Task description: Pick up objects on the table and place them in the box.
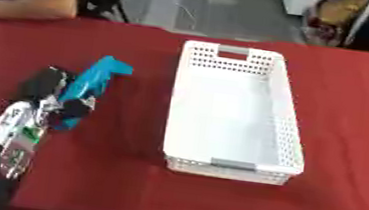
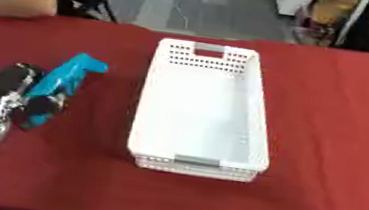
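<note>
Left eye view has my left hand at the middle left of the frame, fingers curled round the lower part of a blue object whose upper end sticks out toward the upper right. I judge it lifted off the red table, though I cannot tell for sure. The white box stands in the centre of the frame, well apart to the right of the object, and looks empty.

Risks as I judge them: I hold the object low down, so its free end could swing or slip as I carry it across. It is long, and if I bring it over the box askew, that end could catch the near wall or tip over the rim and fall back onto the cloth.

How my thumb sits is hidden behind the object. What the blue thing is I cannot make out. My right hand shows in neither view, unless a dark speck at the right edge of the right eye view belongs to it.
</note>
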Robot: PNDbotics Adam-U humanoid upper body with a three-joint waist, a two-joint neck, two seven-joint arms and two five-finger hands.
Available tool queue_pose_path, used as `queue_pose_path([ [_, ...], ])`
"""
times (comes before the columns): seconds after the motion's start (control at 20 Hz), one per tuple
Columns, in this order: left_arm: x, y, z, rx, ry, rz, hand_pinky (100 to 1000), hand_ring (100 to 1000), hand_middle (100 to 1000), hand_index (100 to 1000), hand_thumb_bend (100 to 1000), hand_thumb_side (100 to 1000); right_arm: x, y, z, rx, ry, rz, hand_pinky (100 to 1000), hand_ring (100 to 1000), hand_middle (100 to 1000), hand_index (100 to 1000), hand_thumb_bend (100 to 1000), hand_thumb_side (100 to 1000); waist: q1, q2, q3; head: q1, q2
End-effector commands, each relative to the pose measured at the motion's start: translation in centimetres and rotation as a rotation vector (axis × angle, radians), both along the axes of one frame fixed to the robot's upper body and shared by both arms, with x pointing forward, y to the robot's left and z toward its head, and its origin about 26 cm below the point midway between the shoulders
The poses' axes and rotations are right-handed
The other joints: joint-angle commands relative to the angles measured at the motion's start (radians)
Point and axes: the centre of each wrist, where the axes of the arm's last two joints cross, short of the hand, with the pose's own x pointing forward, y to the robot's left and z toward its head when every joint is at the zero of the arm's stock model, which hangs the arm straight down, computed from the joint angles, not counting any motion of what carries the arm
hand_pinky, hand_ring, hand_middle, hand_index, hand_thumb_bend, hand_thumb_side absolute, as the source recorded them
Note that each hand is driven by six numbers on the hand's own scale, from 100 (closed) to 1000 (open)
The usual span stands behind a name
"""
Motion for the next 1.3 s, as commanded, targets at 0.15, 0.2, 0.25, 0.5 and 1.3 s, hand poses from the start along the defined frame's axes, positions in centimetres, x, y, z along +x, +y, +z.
queue_pose_path([
  [0.15, 0.1, 1.1, -0.8, -0.292, -0.049, 0.045, 100, 100, 100, 101, 100, 485, 0.0, -0.3, 1.1, -0.025, -0.027, -0.004, 688, 851, 872, 1000, 100, 996, -0.001, -0.006, 0.001, 0.007, -0.001],
  [0.2, 0.1, 1.4, -1.3, -0.357, -0.056, 0.056, 100, 100, 100, 101, 100, 482, 0.0, -0.3, 1.1, -0.025, -0.028, -0.004, 688, 851, 872, 1000, 100, 996, -0.001, -0.006, 0.001, 0.007, -0.001],
  [0.25, 0.0, 1.5, -1.8, -0.417, -0.064, 0.064, 100, 100, 100, 101, 100, 479, 0.0, -0.3, 1.1, -0.025, -0.027, -0.004, 688, 851, 872, 1000, 100, 996, -0.001, -0.006, 0.001, 0.008, -0.001],
  [0.5, 0.0, 1.9, -3.3, -0.544, -0.102, 0.087, 100, 100, 100, 102, 100, 477, 0.0, -0.3, 1.0, -0.026, -0.026, -0.002, 688, 851, 872, 1000, 100, 995, 0.000, -0.007, 0.000, 0.011, -0.001],
  [1.3, 0.2, 0.9, -2.2, -0.729, -0.190, -0.003, 100, 100, 100, 100, 100, 517, 0.0, -0.3, 1.0, -0.025, -0.025, -0.003, 688, 850, 872, 1000, 100, 995, 0.000, -0.007, -0.001, 0.017, -0.001],
])
